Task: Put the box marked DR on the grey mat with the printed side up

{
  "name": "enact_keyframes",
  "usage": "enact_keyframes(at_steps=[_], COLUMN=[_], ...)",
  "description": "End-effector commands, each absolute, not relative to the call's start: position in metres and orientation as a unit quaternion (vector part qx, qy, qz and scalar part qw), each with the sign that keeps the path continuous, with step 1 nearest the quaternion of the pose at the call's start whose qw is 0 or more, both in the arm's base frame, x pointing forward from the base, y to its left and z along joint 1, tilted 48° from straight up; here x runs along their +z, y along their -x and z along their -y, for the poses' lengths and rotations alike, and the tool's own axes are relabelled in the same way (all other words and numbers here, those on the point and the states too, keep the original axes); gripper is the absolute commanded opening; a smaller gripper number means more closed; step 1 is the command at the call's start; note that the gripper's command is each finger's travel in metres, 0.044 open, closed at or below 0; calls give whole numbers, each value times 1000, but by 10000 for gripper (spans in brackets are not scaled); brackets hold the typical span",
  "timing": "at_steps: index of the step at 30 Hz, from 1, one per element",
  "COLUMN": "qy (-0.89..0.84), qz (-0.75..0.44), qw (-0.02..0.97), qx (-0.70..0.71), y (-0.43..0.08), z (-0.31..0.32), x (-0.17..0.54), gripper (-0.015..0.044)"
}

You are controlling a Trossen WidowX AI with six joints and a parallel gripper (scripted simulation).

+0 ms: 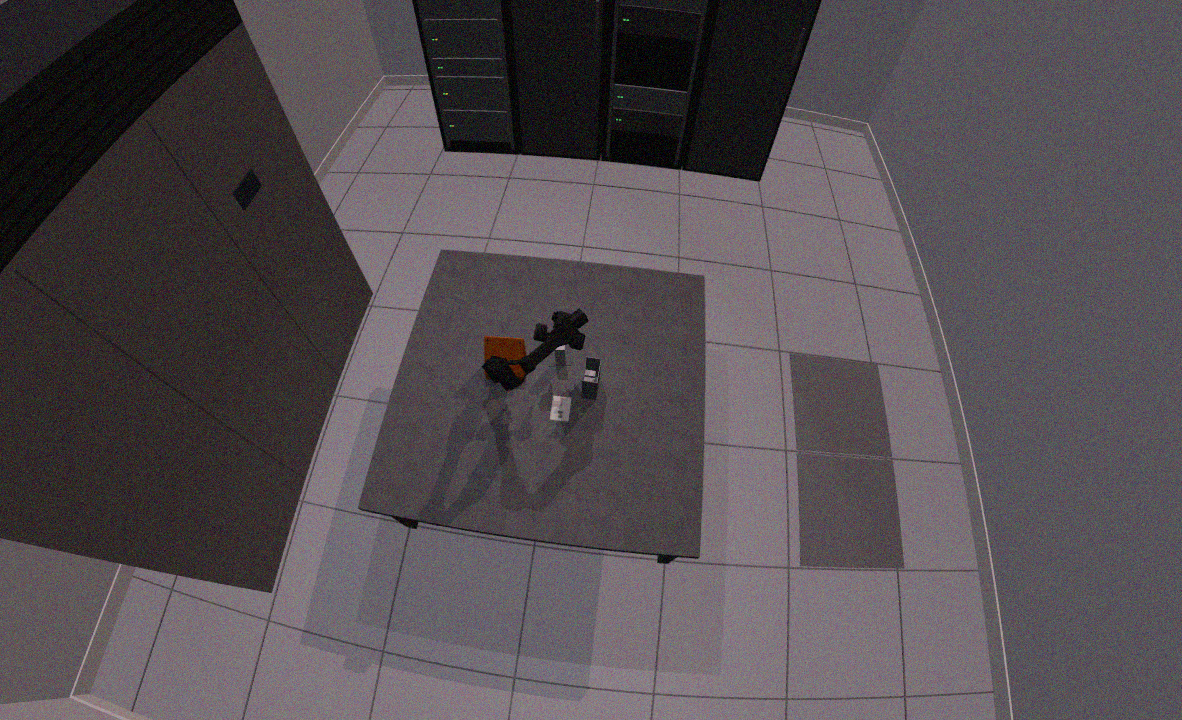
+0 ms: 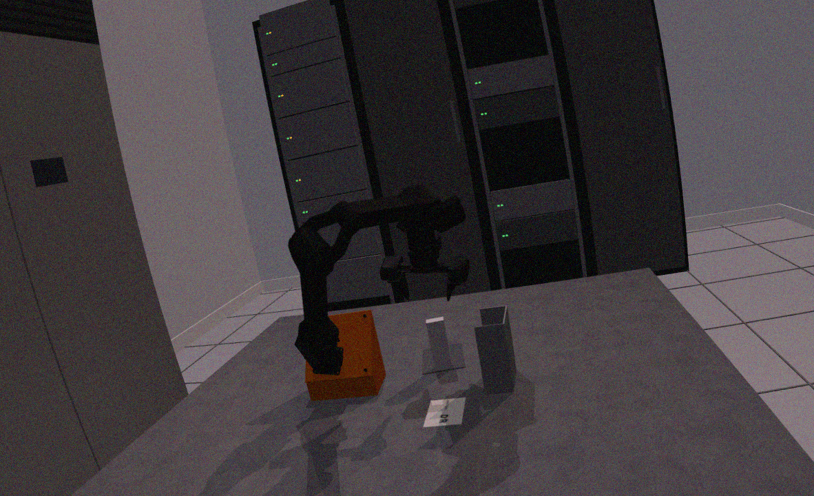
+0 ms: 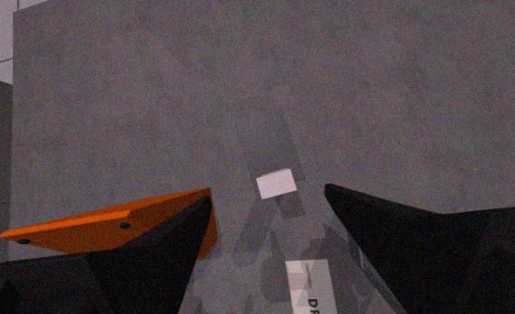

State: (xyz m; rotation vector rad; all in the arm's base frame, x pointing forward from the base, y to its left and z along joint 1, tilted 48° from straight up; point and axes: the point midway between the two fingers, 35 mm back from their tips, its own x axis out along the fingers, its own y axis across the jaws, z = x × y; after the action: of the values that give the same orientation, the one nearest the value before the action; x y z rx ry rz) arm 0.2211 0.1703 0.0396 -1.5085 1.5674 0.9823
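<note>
My gripper point(image 1: 558, 338) point(image 2: 427, 300) point(image 3: 267, 194) is open and empty, pointing down above a standing white-topped box point(image 1: 560, 356) point(image 2: 438, 340) point(image 3: 276, 183). This box stands upright on the dark grey mat point(image 2: 456, 359) point(image 3: 271, 148); no code is readable on its visible sides. In the wrist view its top lies between the fingertips, well below them. The tall grey bin point(image 1: 590, 391) point(image 2: 495, 365) stands to the right. White box tops point(image 1: 590, 373) show inside it, their codes hidden. A flat white piece marked DR point(image 1: 560, 409) point(image 2: 434, 419) point(image 3: 322, 281) lies in front of the mat.
The arm's base sits by an orange block point(image 1: 504, 345) point(image 2: 360, 351) point(image 3: 91, 235) left of the mat. The bin's high walls stand close to the standing box's right. The table point(image 1: 640, 483) point(image 2: 631, 382) has its far edge behind the mat, with dark server racks beyond.
</note>
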Motion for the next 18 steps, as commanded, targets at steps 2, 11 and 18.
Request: enact_keyframes(at_steps=[2,11,18], qy=[616,667,683], qz=[-620,-624,-622], qw=[330,260,239], qx=[357,314,300], y=[-222,-223,-223], z=[-174,-182,-185], x=[37,36,35], gripper=[440,440,440])
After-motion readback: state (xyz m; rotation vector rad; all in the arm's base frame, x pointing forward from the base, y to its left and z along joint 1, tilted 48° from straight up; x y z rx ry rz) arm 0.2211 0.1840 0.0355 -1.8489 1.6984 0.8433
